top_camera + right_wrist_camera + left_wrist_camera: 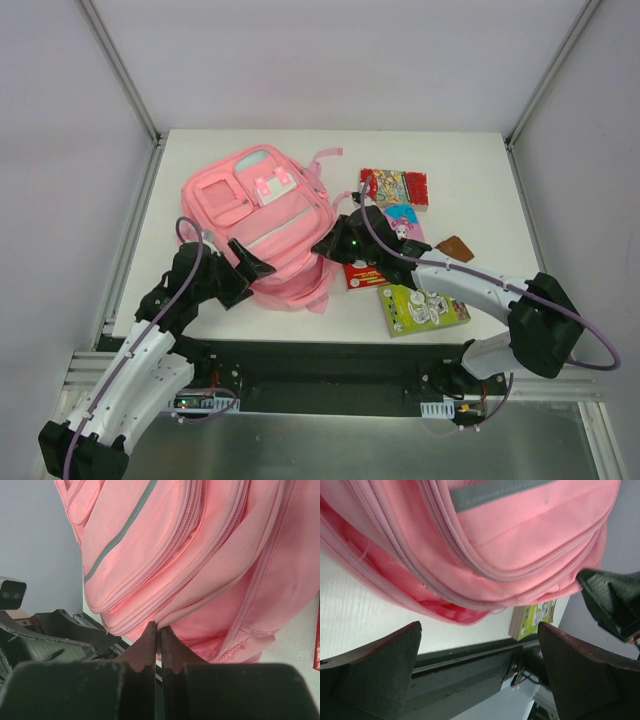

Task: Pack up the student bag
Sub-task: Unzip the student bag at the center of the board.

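Right gripper (159, 627) first: jaws pressed together, tips planted right on the zip seam at the near right corner of the student bag (262, 225). Is a zip pull or a fold of cloth nipped between them? From the wrist view I cannot tell. Over on the other side, the left gripper (248, 268) stands wide open with nothing in it, poised just at the bag's near left edge, pink fabric filling the space ahead of its fingers (380, 665).

The bag itself lies flat on the white table (450, 160), left of centre, front pockets and grey strip facing up. And the cargo? All of it out on the table to the right: a red book (358, 276) just beside the bag under the right arm, a green book (422, 308) nearest the arms, a cartoon pencil case (408, 222) and a colourful picture book (394, 186) farther back. Nothing looks packed yet.

So by my reading this is the opening step, getting the already unzipped main compartment's mouth held apart. What the next move calls for, I'd say, is teamwork: the open left jaws closing on the fabric edge to brace the bag, while the right keeps its hold at the open mouth. Soft cloth bunches and slides, so without that brace the whole bag may simply drag across the table
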You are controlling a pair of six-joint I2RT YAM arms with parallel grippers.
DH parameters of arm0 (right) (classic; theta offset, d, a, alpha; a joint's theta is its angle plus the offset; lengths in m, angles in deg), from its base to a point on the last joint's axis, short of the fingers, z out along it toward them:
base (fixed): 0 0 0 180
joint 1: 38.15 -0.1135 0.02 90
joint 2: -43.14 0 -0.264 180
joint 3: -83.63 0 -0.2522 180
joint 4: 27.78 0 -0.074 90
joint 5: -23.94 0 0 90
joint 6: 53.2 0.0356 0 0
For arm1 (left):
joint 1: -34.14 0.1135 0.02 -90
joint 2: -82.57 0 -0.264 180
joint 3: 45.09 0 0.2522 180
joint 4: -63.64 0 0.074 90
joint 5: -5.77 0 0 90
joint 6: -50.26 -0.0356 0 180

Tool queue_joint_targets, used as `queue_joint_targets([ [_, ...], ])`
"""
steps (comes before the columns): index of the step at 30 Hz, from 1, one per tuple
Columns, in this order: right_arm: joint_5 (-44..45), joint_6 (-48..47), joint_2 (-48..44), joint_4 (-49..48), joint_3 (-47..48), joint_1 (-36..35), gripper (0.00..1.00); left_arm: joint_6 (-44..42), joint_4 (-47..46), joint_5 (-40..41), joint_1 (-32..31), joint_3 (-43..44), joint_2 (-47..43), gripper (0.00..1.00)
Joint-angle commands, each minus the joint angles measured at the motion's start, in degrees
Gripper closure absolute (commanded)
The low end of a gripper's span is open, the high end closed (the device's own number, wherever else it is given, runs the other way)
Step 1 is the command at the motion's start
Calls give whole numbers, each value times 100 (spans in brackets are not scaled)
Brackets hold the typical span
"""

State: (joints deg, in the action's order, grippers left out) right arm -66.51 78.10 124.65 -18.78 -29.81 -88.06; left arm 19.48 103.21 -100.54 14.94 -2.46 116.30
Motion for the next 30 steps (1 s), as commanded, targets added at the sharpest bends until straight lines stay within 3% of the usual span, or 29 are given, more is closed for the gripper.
queue_joint_targets([
  [1,203,54,-197,-597,258,-106,99,520,-540,708,-57,164,89,1],
  [12,168,63,-276,-825,231,-352,99,906,-1235,1139,-374,41,766,4],
  [13,142,45,-268,-825,240,-379,99,933,-1270,1183,-374,-20,705,7],
  [14,141,45,-259,-834,240,-405,99,959,-1332,1270,-374,-38,678,19],
  [17,133,19,-259,-825,223,-493,99,907,-1367,1455,-374,-30,564,39],
  [18,124,19,-268,-825,214,-519,99,837,-1376,1499,-374,-12,546,54],
  [20,124,-25,-277,-817,205,-537,99,758,-1376,1552,-374,58,537,70],
  [21,98,-51,-285,-799,214,-529,99,705,-1376,1561,-374,93,538,86],
  [22,98,-78,-285,-756,222,-537,99,687,-1359,1579,-374,119,546,93],
  [24,98,-174,-329,-659,231,-537,99,574,-1359,1596,-374,181,511,100],
  [28,194,-306,-434,-360,214,-537,99,292,-1227,1825,-374,418,388,100],
  [30,264,-376,-461,-263,248,-511,92,204,-1113,1895,-374,645,362,100],
])
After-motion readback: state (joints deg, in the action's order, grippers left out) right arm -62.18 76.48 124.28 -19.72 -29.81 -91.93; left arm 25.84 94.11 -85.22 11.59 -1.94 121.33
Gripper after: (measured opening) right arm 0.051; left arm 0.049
